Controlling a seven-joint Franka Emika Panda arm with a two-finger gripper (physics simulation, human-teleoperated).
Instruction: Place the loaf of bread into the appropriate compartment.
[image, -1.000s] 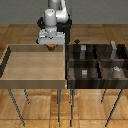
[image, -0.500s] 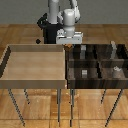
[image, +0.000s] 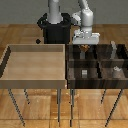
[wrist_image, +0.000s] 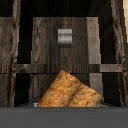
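My gripper (image: 85, 47) is shut on the loaf of bread (image: 85, 48), a small tan-brown lump, and holds it above the far-left cell of the dark divided bin (image: 95, 62). The wrist view shows the loaf (wrist_image: 70, 92) close up with its darker crust. The compartment (image: 77, 75) is the near-left dark striped-wood cell, just in front of the gripper. A small grey cube (image: 84, 73) marks it, and the cube also shows in the wrist view (wrist_image: 64, 36) beyond a wooden divider (wrist_image: 64, 67).
A large light-wood undivided bin (image: 35, 80) stands at the exterior view's left, touching the dark bin. The near-right cell holds a whitish rounded marker (image: 116, 70). The robot's black base (image: 54, 30) is behind the bins.
The gripper has carried the loaf toward the exterior view's right, from over the light-wood bin's far corner to over the dark divided bin.
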